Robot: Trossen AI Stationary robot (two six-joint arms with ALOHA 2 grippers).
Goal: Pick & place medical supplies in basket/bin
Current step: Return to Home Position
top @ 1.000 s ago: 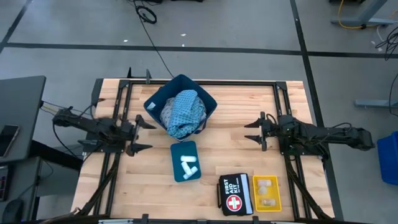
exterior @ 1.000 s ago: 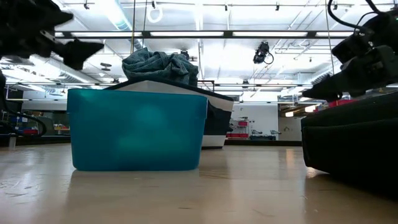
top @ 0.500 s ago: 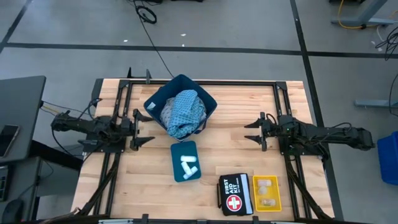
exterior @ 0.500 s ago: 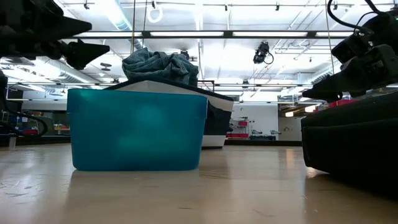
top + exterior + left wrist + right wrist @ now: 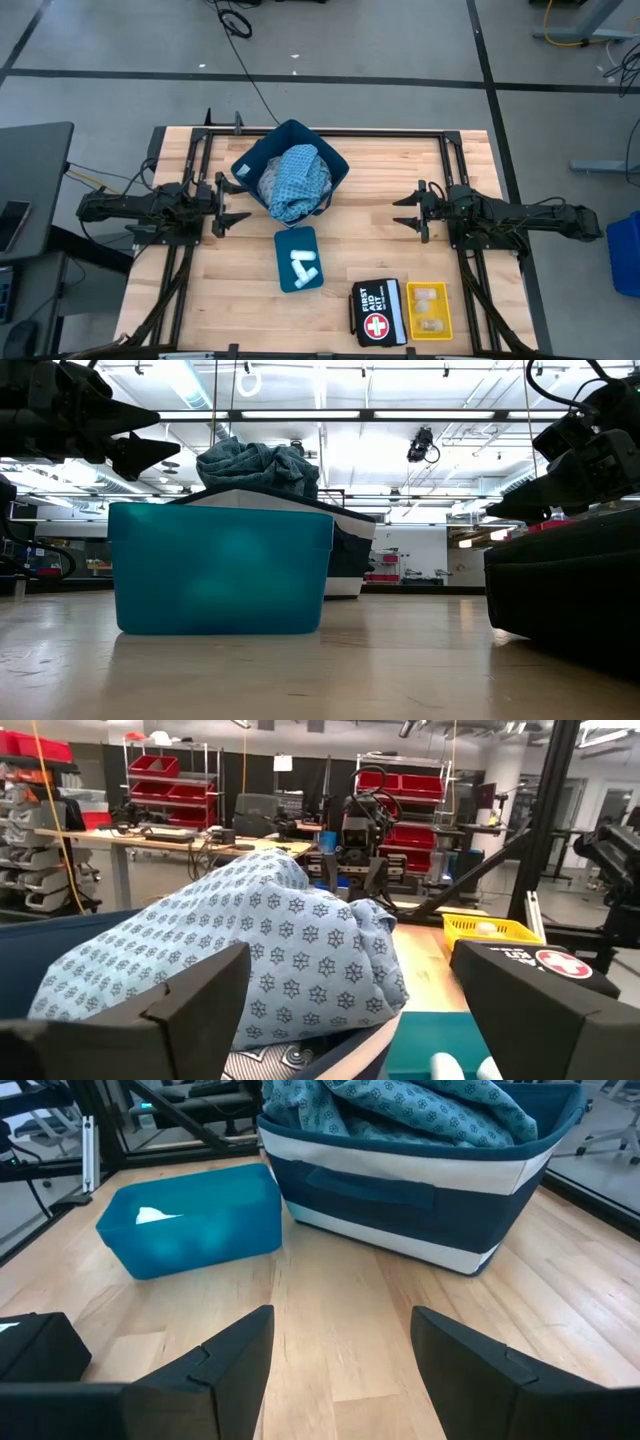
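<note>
The light-blue patterned garments [image 5: 293, 182] are heaped in the navy basket with a white band [image 5: 290, 170], spilling over its near rim; they also show in the left wrist view [image 5: 250, 950] and right wrist view [image 5: 400, 1105]. Three white rolls [image 5: 302, 264] lie in a teal bin [image 5: 298, 259] just near the basket. Pale packets [image 5: 427, 309] sit in a yellow tray [image 5: 429, 311]. My left gripper [image 5: 232, 204] hovers open left of the basket. My right gripper [image 5: 404, 212] hovers open to the right of it, holding nothing.
A black first aid kit pouch [image 5: 378, 313] lies at the near edge beside the yellow tray. Black metal frame rails [image 5: 320, 133] border the wooden table. Bare wood lies between the basket and my right gripper.
My left gripper has drawn toward the table's far edge and a little toward the basket, staying open. My right arm and all objects have kept still.
</note>
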